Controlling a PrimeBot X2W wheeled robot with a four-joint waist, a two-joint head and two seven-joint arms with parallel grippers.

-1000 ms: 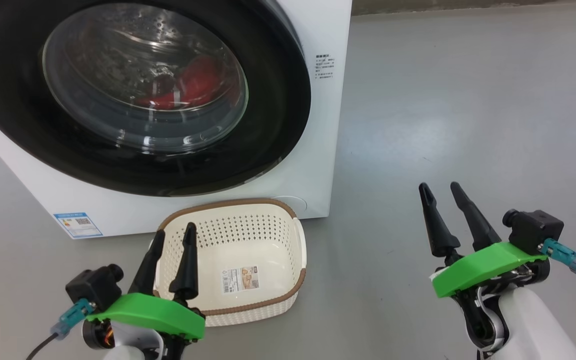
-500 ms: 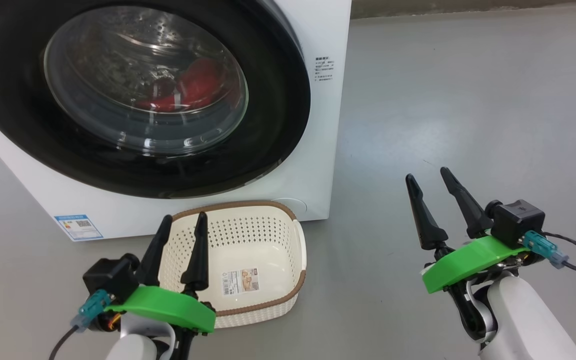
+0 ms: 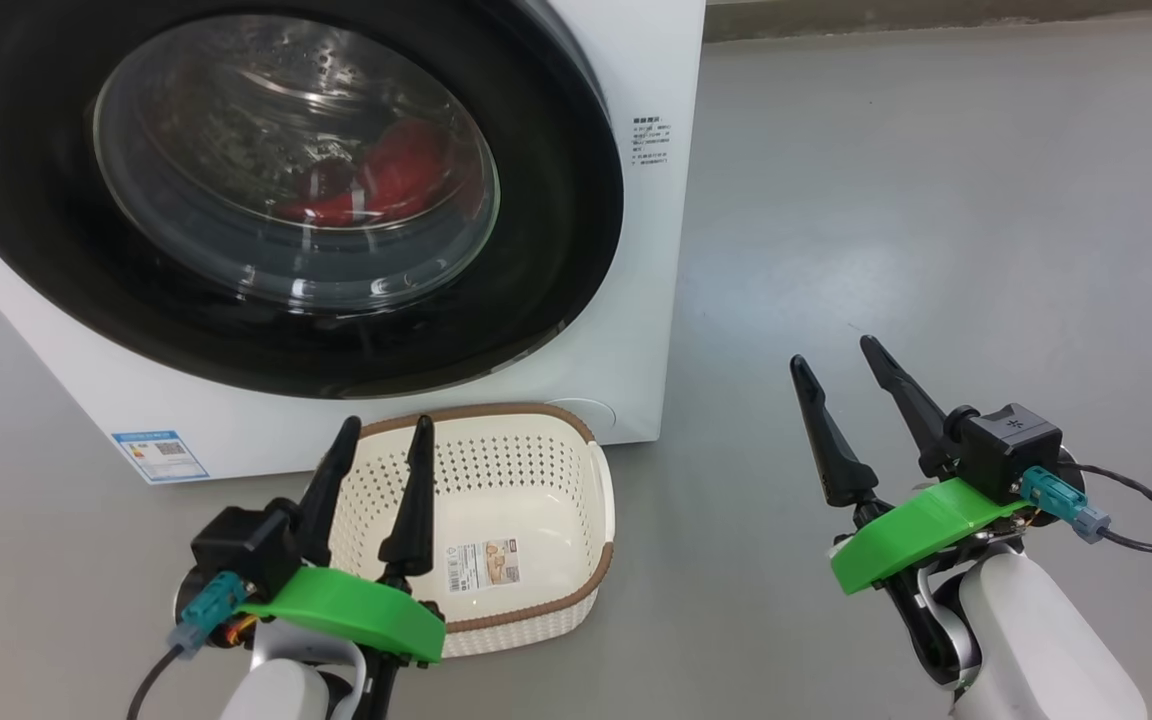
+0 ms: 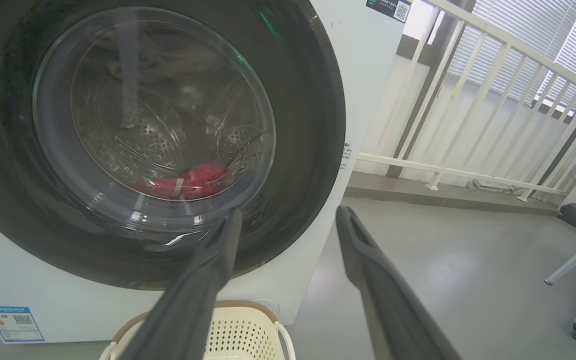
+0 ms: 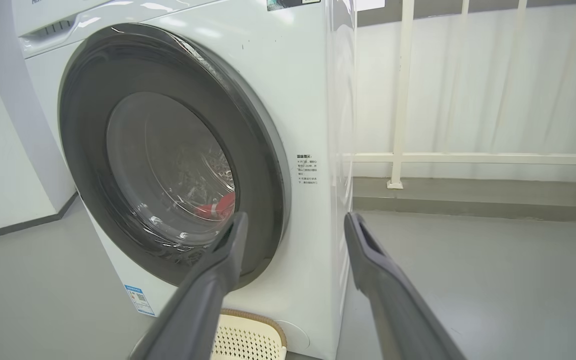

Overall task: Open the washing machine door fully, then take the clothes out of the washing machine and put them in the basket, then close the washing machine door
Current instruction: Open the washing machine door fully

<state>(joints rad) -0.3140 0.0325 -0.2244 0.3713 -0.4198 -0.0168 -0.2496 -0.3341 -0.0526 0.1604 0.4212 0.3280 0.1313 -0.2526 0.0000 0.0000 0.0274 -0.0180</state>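
The washing machine door (image 3: 276, 190) sits closed against the front of the washing machine (image 3: 651, 300), its black rim flush all round. Through the glass the red clothes (image 3: 386, 180) lie low in the drum, a little right of centre. Just in front of the machine, under the door's lower right edge, the basket (image 3: 476, 412) stands empty on the grey floor (image 3: 936, 200), nearly touching the white front panel.

The left gripper (image 3: 387, 424) hangs over the basket's near left corner, fingers spread and holding nothing. The right gripper (image 3: 834, 352) is well off to the right over bare floor, also spread and empty, pointing toward the machine's right edge.

Nothing is started yet; opening the door looks like the first job. I can't make out a handle or which side the hinge is on, so a pull on the wrong edge would go nowhere. The rim looks slick, and fingers hooked on it could slide off. The left arm is close enough to the basket to shove it, and clothes lifted out later might then drop on the floor.
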